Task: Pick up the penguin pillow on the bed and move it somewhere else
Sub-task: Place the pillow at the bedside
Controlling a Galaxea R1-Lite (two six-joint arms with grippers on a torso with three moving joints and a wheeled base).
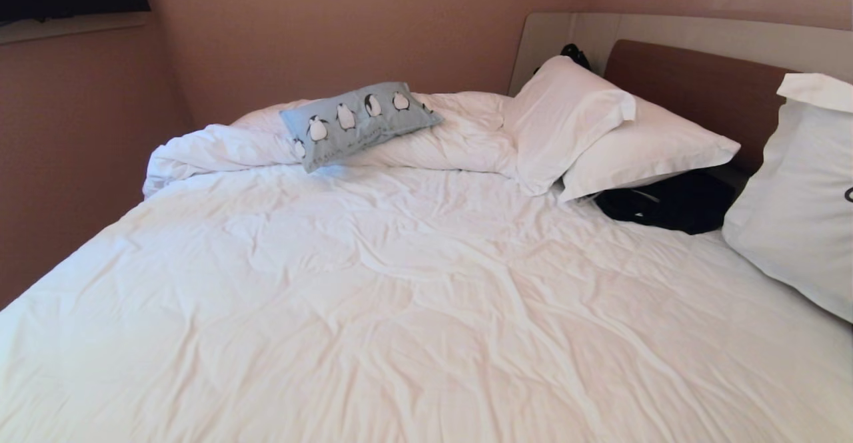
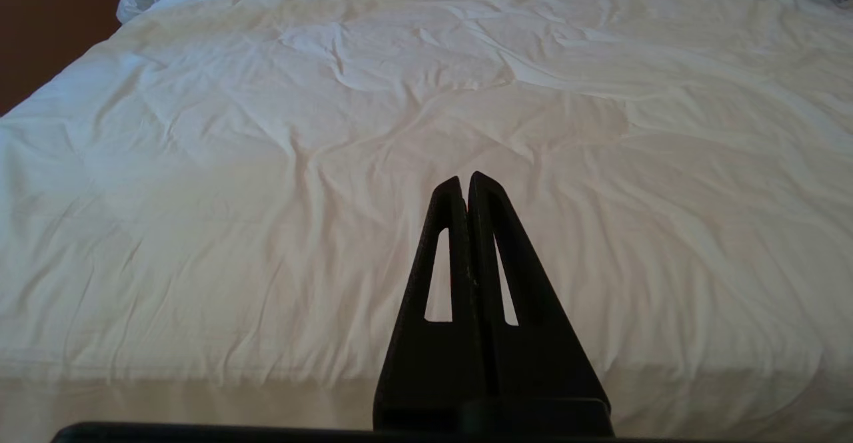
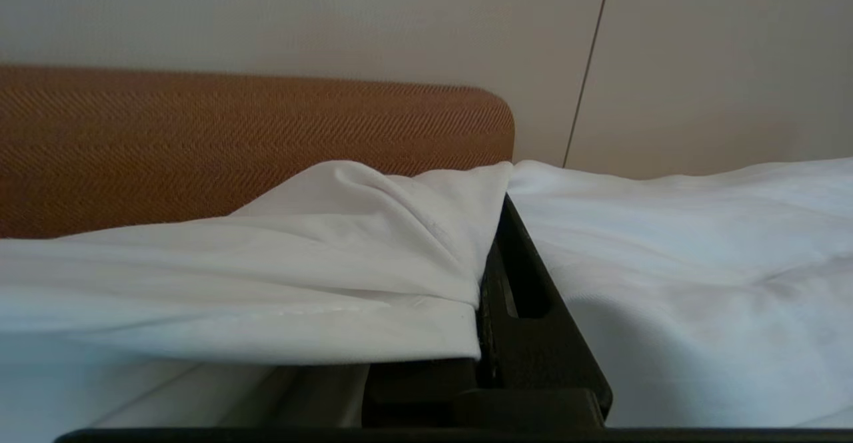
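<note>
The right gripper is closed on the flap edge of a white pillow; the fabric is pinched between its dark fingers and drapes over one of them, hiding it almost entirely. Beyond the jaws stands the brown headboard with the pale surround behind it, and white bedding fills the space beside the visible finger. In the head view this held pillow hangs upright at the right edge, though the gripper itself lies outside that view.

The left gripper hangs above the near part of the bed, its jaws pressed together and empty, tips pointing across the rumpled duvet.

The penguin pillow lies well away from both sets of jaws, propped on the bunched duvet roll at the far left corner of the bed, untouched. Two stacked white pillows lean near the headboard, and a black bag sits just below them, between the stack and the pillow held by the right gripper.
</note>
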